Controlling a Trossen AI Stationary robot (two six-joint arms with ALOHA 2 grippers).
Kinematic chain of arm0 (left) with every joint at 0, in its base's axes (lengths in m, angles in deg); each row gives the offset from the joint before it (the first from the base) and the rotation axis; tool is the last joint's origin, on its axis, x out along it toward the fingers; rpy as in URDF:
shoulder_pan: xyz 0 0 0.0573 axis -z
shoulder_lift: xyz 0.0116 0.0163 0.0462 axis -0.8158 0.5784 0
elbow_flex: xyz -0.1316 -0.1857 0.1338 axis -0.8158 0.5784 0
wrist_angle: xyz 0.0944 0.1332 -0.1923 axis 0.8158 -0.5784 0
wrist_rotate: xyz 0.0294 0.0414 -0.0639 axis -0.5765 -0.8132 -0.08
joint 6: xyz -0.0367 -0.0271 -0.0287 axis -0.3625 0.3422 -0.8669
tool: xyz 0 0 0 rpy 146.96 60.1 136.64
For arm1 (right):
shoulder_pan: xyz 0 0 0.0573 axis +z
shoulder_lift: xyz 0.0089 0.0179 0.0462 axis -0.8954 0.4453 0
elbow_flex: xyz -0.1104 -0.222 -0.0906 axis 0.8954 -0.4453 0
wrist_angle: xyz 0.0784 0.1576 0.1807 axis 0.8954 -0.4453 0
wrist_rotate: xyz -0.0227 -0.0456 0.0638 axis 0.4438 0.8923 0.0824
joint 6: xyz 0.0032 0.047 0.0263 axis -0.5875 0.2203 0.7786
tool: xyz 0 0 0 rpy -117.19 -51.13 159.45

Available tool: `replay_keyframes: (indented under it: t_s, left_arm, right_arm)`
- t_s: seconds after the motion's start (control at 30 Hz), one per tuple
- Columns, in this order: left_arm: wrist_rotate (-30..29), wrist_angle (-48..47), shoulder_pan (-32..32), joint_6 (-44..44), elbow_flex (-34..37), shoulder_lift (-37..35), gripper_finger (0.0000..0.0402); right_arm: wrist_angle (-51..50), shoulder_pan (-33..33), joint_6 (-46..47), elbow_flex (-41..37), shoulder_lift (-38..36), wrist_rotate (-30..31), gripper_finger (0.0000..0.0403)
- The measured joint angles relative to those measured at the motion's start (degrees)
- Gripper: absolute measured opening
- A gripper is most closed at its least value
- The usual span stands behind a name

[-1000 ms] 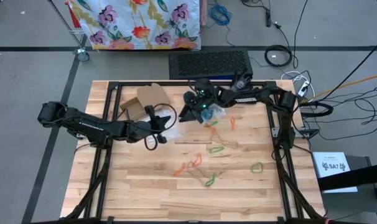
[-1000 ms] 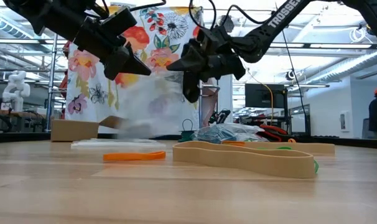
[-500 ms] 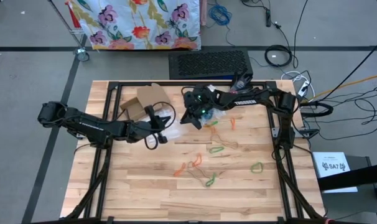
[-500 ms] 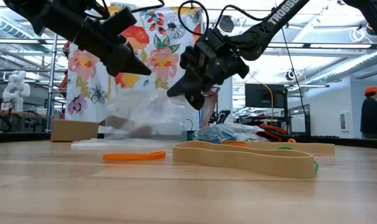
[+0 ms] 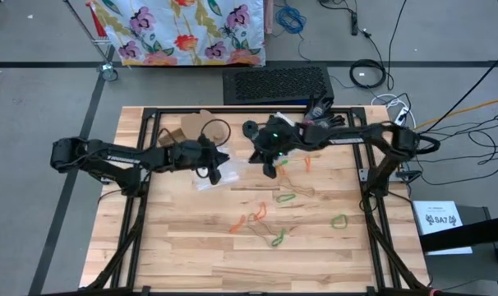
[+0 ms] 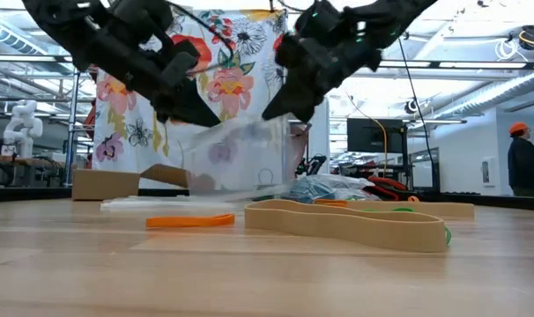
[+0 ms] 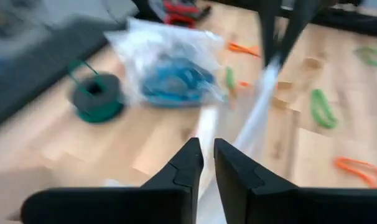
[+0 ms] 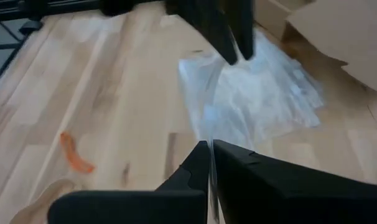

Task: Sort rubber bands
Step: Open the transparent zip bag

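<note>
Near the top centre of the overhead frame, the right gripper is pinched together on one edge of a clear plastic bag, which hangs above the table. The left gripper is at the bag's other edge, its fingers a narrow gap apart; whether they grip the bag I cannot tell. The rubber bands lie loose on the wood, lower centre and right. A second bag of blue bands rests beside a green spool.
</note>
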Motion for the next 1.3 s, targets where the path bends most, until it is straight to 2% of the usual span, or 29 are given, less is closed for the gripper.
replay_keyframes:
  t_s: [0.07, 0.13, 0.27, 0.37, 0.47, 0.53, 0.83, 1.0, 1.3]
  left_arm:
    - [5.44, -0.14, -1.57, -0.15, 0.21, 0.02, 0.0057]
    - [7.98, 0.49, -2.03, -0.14, 0.23, 0.02, 0.006]
    - [8.1, 3.14, -1.96, 0.55, 0.25, 0.02, 0.0061]
    - [8.03, 4.74, -1.95, 2.22, 0.25, 0.0, 0.0061]
    - [9.17, 7.22, -1.98, 2.02, 0.25, 0.0, 0.0061]
    - [11.33, 8.74, -1.9, 2.65, 0.25, 0.0, 0.0061]
    - [12.56, 8.21, 3.57, 13.86, -2.66, 0.31, 0.0061]
    - [12.42, 7.29, 4.17, 14.98, -4.22, 2.58, 0.0061]
    - [12.33, 6.7, 3.63, 11.91, -4.29, 4.25, 0.0061]
  right_arm:
    - [1.99, 0.72, 1.06, -4.18, -3.19, 1.41, 0.0]
    - [4.08, 1.36, 3.13, -8.91, -6.44, 3.21, 0.0]
    - [9.86, 4.18, 9.59, -18.41, -12.38, 6.69, 0.0]
    - [14.68, 7.61, 12.08, -21.25, -14.56, 12.63, 0.0]
    - [15.62, 10.39, 9.75, -20.19, -13.94, 19.99, 0.0]
    - [15.72, 11.27, 7.46, -18.38, -12.54, 21.74, 0.0]
    - [15.55, 11.3, 3.07, -10.26, -3.48, 22.04, 0.0]
    - [15.13, 11.32, 1.95, -6.44, -0.74, 21.85, 0.0]
    - [12.98, 11.32, 2.61, -5.99, -1.34, 20.32, 0.0]
